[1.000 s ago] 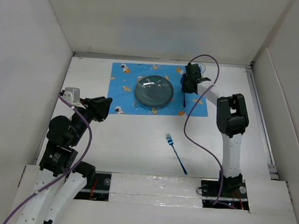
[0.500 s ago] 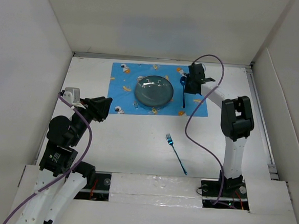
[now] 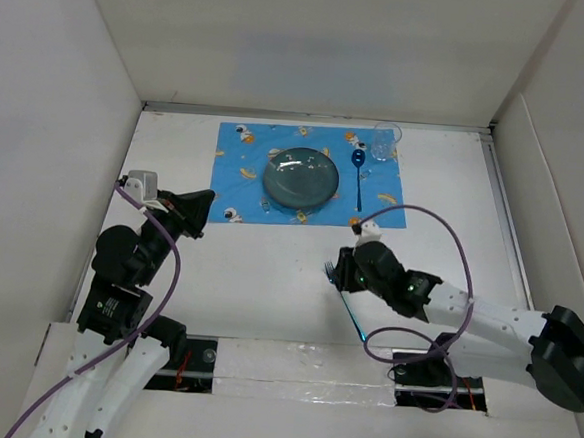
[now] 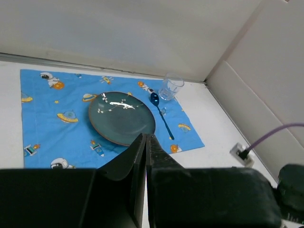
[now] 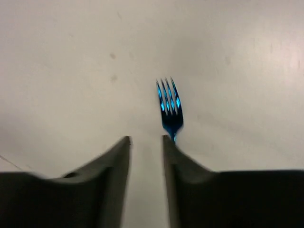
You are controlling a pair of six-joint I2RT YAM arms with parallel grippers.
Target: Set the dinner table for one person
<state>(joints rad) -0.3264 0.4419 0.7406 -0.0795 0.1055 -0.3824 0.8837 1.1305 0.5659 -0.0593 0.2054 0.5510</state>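
Spoon (image 3: 359, 174) released on placemat (image 3: 237, 170) right of plate (image 3: 301, 178), right claw (image 5: 145, 138) moved to fork (image 5: 169, 109) toward tabletop's (image 3: 248, 276) near edge, parted, gripping nothing; left claw (image 4: 146, 137) clenched empty; fork likely next.

A placemat (image 3: 238, 155) lies at the far side of the dinner table (image 3: 248, 276); on it a plate (image 3: 301, 178), right of that a spoon (image 3: 359, 179), behind the spoon a glass (image 3: 385, 142); a fork (image 5: 168, 109) lies nearer, off the placemat.
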